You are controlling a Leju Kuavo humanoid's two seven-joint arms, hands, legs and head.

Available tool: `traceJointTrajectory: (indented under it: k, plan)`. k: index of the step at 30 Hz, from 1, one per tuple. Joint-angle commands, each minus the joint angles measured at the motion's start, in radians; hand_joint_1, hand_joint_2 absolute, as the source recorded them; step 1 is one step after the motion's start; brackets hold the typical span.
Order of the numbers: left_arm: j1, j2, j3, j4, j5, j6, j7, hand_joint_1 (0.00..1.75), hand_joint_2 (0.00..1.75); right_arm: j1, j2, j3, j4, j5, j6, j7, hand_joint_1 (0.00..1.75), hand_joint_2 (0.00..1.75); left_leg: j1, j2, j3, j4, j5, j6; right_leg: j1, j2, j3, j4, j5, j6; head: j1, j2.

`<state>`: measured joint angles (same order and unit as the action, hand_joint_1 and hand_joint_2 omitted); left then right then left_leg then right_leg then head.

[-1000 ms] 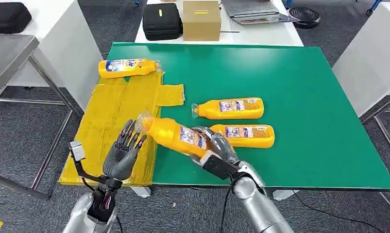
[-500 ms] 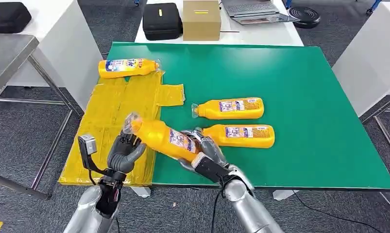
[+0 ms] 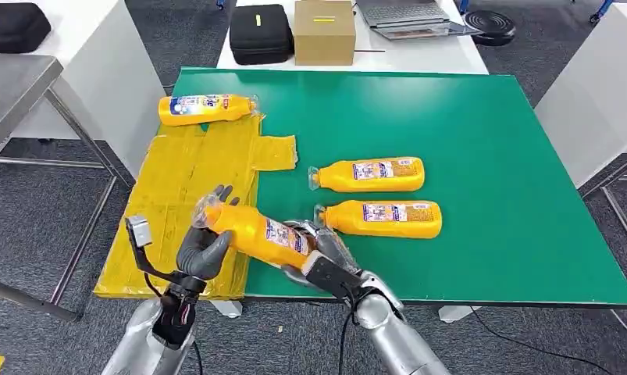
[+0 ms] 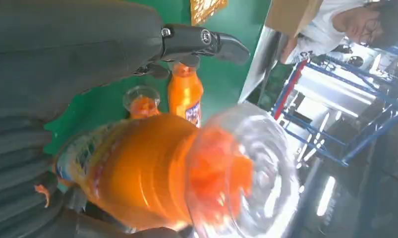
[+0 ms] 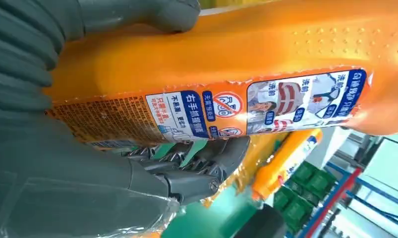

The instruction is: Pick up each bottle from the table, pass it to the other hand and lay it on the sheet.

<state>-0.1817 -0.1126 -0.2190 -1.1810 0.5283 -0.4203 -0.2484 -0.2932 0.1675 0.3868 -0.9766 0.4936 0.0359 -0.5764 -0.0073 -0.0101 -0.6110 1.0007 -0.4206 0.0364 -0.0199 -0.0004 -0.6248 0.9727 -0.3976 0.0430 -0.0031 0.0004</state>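
Note:
My right hand [image 3: 314,248] grips an orange bottle [image 3: 255,229] by its lower body and holds it tilted above the table's front left corner, cap end toward my left hand [image 3: 203,248]. The left hand cups the neck below the clear cap [image 4: 241,168]; its fingers [image 4: 206,42] are still stretched out and not closed round it. The right wrist view has the bottle label [image 5: 211,109] lying across my right hand's fingers [image 5: 197,171]. A yellow sheet [image 3: 181,187] covers the table's left edge, with one bottle [image 3: 204,108] lying at its far end. Two more bottles [image 3: 370,174] [image 3: 384,218] lie on the green table [image 3: 489,156].
Behind the green table a white table carries a black case [image 3: 261,33], a cardboard box [image 3: 324,31] and a laptop [image 3: 407,16]. A grey metal table [image 3: 13,86] stands at the left, a white one [image 3: 599,94] at the right. A person [image 4: 355,20] sits beyond the table.
My right hand has carried the bottle leftward and lower. The left hand has barely moved, and the cap end now lies in that hand.

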Motion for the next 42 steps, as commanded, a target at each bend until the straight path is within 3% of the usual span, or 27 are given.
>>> traceJointTrajectory:
  k: [1, 12, 24, 42]
  plan:
    - [0.003, 0.038, 0.017, 0.010, 0.026, -0.023, 0.014, 0.00, 1.75, -0.019, -0.037, -0.035, 0.062, -0.001, -0.003, 0.007, 1.75, 1.75, 0.001, 0.001, 0.003, -0.001, -0.001, -0.001, 0.001, 0.000, 0.003, -0.001, -0.001, -0.001, 0.000, 0.000]
    - [-0.029, 0.024, 0.000, 0.044, -0.059, 0.016, 0.009, 0.00, 1.75, -0.014, -0.024, -0.064, 0.047, 0.035, 0.005, 0.026, 1.75, 1.75, 0.001, 0.000, 0.004, 0.000, -0.001, -0.002, 0.001, -0.001, 0.004, 0.000, -0.001, -0.002, 0.000, 0.000]
    - [-0.060, 0.005, -0.034, 0.095, -0.123, 0.041, -0.016, 0.00, 1.75, -0.051, 0.024, 0.011, 0.118, 0.066, 0.037, 0.019, 1.75, 1.75, 0.002, 0.000, 0.006, 0.000, -0.003, -0.003, 0.002, 0.000, 0.006, 0.000, -0.002, -0.002, 0.000, 0.000]
    - [-0.052, 0.012, -0.029, 0.092, -0.113, 0.049, -0.018, 0.00, 1.75, -0.082, 0.023, 0.080, 0.193, 0.082, 0.019, 0.030, 1.75, 1.75, 0.001, 0.001, 0.005, 0.000, -0.002, -0.002, 0.001, 0.000, 0.004, -0.001, -0.001, -0.002, 0.000, 0.000]
